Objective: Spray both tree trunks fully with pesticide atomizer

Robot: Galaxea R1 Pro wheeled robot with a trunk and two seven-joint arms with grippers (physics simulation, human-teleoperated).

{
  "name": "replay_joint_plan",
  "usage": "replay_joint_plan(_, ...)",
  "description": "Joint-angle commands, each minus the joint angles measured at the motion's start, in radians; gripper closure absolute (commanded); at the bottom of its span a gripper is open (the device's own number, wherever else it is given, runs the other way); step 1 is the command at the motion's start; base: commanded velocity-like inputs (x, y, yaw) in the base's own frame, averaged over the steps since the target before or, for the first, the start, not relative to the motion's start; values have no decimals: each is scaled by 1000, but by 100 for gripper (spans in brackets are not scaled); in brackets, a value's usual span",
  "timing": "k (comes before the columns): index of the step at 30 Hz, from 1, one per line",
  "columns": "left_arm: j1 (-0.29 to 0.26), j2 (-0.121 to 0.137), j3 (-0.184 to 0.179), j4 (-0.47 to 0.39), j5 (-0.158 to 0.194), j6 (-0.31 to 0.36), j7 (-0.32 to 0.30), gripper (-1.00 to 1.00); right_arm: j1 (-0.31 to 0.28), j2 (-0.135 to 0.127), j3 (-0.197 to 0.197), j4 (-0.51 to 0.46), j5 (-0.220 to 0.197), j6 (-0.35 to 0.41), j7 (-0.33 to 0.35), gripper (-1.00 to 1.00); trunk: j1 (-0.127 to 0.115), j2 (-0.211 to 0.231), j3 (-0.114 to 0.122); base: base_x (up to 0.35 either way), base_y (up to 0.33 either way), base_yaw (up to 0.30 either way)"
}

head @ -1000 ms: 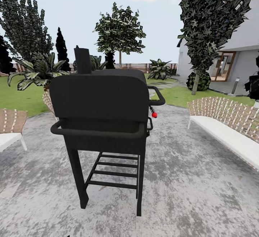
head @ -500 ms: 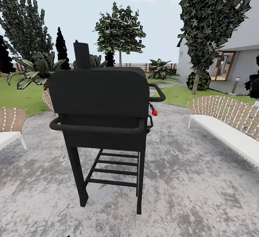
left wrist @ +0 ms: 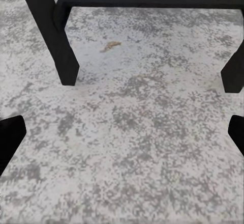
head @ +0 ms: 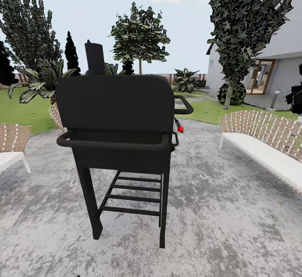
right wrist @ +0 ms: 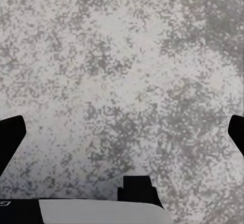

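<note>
Nearest to me, both wrist cameras look down on grey mottled stone paving [right wrist: 127, 71]. My left tool [left wrist: 122, 132] has its two dark fingertips at opposite edges of the picture, spread wide with nothing between them; my right tool [right wrist: 122, 132] is spread the same way over bare paving.

In the left wrist view the black legs and lower rungs of a grill [left wrist: 61, 35] stand on the stone, and a small brownish leaf-like scrap [left wrist: 110, 46] lies between them.

From the head camera, that black grill [head: 115, 117] stands directly in front of me on the paving, with a chimney pipe [head: 95, 57] at its top left and a red knob [head: 180, 129] on its right side. A woven chair with a white cushion [head: 12, 142] sits to the left, and a long woven seat with a white cushion [head: 268, 147] runs along the right.

Beyond the paving lies the green grass floor [head: 25, 115], with broad striped-leaf plants [head: 42, 82]. Farther off stand a leafy tree [head: 139, 37] near the slatted fence [head: 157, 77], dark narrow trees [head: 72, 54], and the white house [head: 272, 67] at right.

I cannot pick out the pesticide atomizer anywhere here.
</note>
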Motion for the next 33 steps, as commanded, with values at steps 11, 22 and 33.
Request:
replay_joint_plan(11,-101,-3,10,-42,-4,-5,0,-100,0,-1,1,-32,2,-2,-1,-100,42,-78,-35,0,0,0)
replay_joint_plan(22,-130,-1,11,30,-5,-94,0,-100,0,-1,1,-29,1,-14,-1,-100,65,-120,-54,0,0,0)
replay_joint_plan(33,-131,-3,10,44,-5,-141,0,-100,0,-2,-1,-26,-2,-88,-1,-100,88,-162,-73,0,0,0)
